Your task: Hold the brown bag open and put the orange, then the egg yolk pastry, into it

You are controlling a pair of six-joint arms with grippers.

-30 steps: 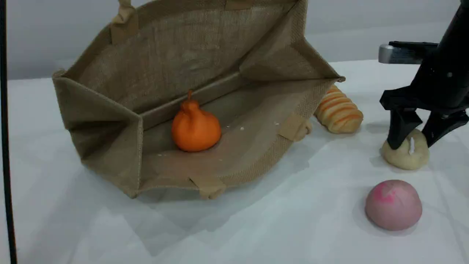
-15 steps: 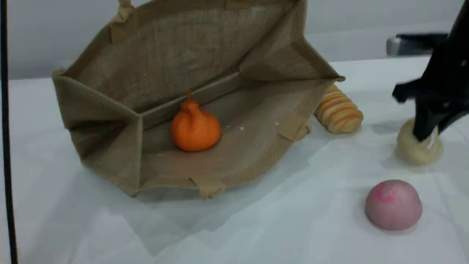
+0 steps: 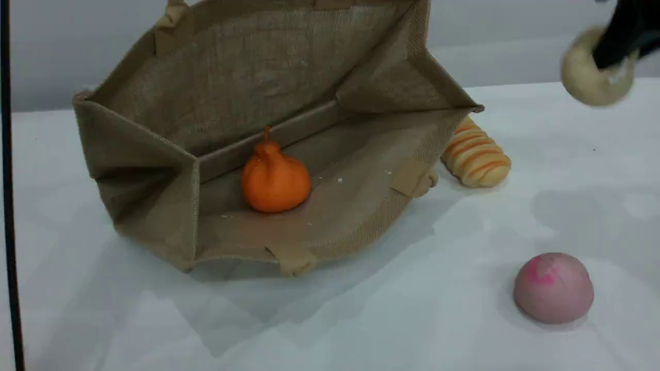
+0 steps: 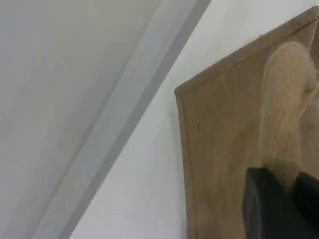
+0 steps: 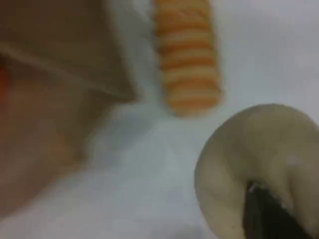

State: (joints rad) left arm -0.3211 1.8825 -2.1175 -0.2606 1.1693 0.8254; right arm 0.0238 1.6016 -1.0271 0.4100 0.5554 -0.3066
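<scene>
The brown bag (image 3: 289, 87) lies on its side with its mouth wide open toward the camera. Inside it, on the lower wall, the orange (image 3: 276, 180) stands upright. In the left wrist view my left gripper (image 4: 286, 199) is shut on a bag handle (image 4: 286, 114), holding the upper side (image 4: 224, 149) up; this gripper is out of the scene view. At the top right, my right gripper (image 3: 611, 51) is shut on the egg yolk pastry (image 3: 593, 74), high above the table and right of the bag. The right wrist view shows the pastry (image 5: 249, 159) against one fingertip (image 5: 269, 214).
A striped orange-and-tan bread roll (image 3: 477, 154) lies against the bag's right corner, also blurred in the right wrist view as the roll (image 5: 187, 55). A pink dome-shaped bun (image 3: 554, 288) sits at the front right. A dark vertical bar (image 3: 7, 206) runs down the left edge.
My right gripper closed on the egg yolk pastry on the table and lifted it high toward the top right. The bag, orange, roll and bun stayed put.
</scene>
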